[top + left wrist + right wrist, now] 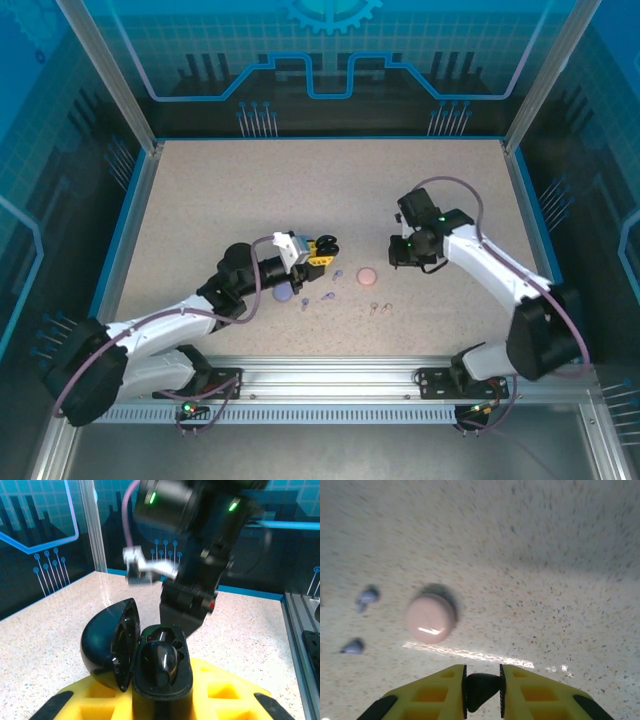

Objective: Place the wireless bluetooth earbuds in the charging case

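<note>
1. Top external view, far left: the left arm (170,330) reaches over the speckled table (300,180) toward the middle.
2. The left claw (320,250) is squeezed tight on a black case (328,245) with its lid swung open. In the left wrist view the yellow fingers (100,700) of the left claw (160,695) press on both sides of the black case (150,680). One black earbud (161,660) sits inside it.
3. Just by that claw, on the near side, a round lavender case (284,295) lies on the table. Three lavender earbuds (327,296) lie loose beside it, each a bit apart from the others.
4. In the middle of the table sits a round pink case (367,275), closed. Two pale earbuds (380,307) lie close together near it, on the side nearer the arms.
5. On the right, the right claw (398,252) points toward the pink case. In the right wrist view the right claw (482,690) is closed on a little black earbud (480,687), pinched between its yellow fingers (435,695). Under it I see the pink case (430,618), and two lavender earbuds (366,596) further left.
</note>
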Action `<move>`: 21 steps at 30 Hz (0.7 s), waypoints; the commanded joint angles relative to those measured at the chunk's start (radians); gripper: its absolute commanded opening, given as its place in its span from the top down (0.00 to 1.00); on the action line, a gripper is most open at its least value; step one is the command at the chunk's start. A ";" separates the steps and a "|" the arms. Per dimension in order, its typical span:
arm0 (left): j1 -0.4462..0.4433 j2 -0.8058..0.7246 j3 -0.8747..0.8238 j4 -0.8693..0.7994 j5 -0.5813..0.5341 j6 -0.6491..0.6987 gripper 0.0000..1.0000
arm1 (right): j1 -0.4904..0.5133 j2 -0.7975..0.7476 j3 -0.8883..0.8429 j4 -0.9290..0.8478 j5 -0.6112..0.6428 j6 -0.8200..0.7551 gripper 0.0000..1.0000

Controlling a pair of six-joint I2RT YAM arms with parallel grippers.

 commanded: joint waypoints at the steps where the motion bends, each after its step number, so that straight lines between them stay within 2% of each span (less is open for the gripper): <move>1: -0.007 0.037 0.049 0.080 0.009 -0.031 0.93 | 0.052 -0.107 0.020 -0.009 0.050 0.018 0.77; 11: -0.006 0.144 0.069 0.151 0.021 -0.058 0.93 | 0.261 -0.287 0.105 0.083 0.139 0.032 0.77; 21: -0.007 0.177 0.070 0.187 0.032 -0.082 0.93 | 0.438 -0.261 0.197 0.201 0.233 -0.014 0.78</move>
